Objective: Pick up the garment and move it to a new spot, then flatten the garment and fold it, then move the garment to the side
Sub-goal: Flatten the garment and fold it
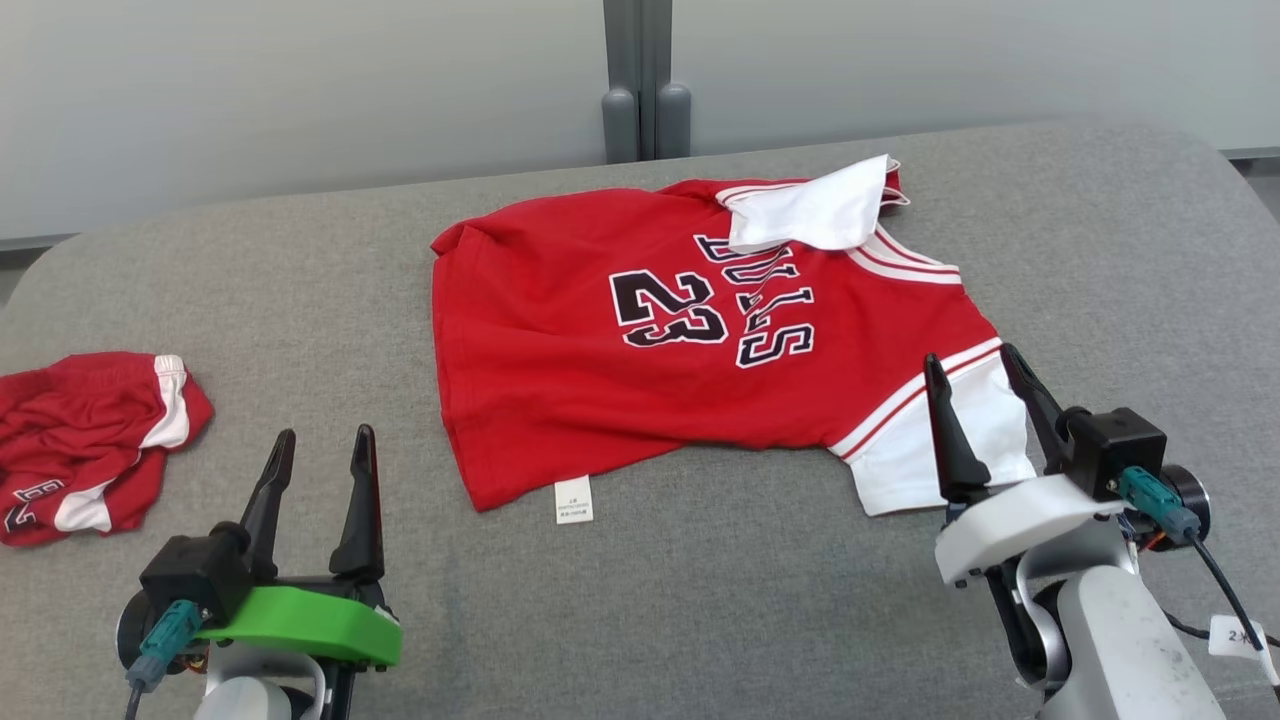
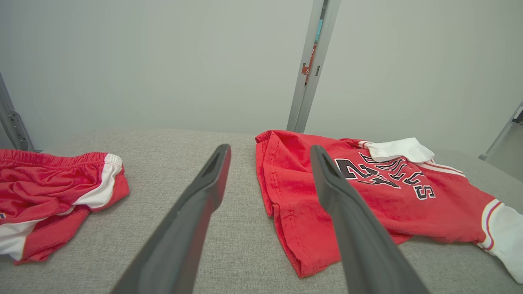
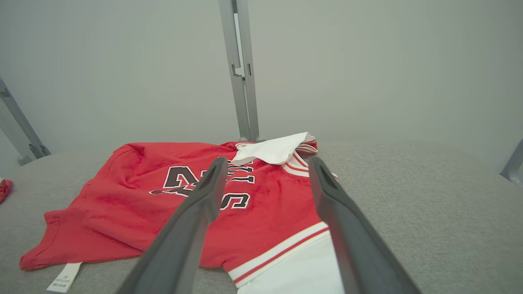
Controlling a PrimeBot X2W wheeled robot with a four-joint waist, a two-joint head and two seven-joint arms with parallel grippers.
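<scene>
Red fabric jersey with white sleeves and a black 23 (image 1: 640,380) lay spread mid-way across the grey fabric-covered worktop (image 1: 700,600), its far sleeve flipped over the collar. I had the left claw (image 1: 326,433) gaping and empty, left of the jersey's hem, and the right claw (image 1: 970,356) equally wide over its near sleeve. Crumpled red-and-white shorts (image 1: 90,430) sat well left of the jersey.

Lighting: even, diffuse, moderately bright; source not identifiable. No glare. Shadows faint, one soft band under the garment's (image 1: 640,380) near hem on the grey surface (image 1: 700,600). Head view sharp throughout. Wrist views: frame posts (image 2: 12,118) lean at the edges, wide-angle distortion; near fingers (image 2: 192,228) slightly soft.
</scene>
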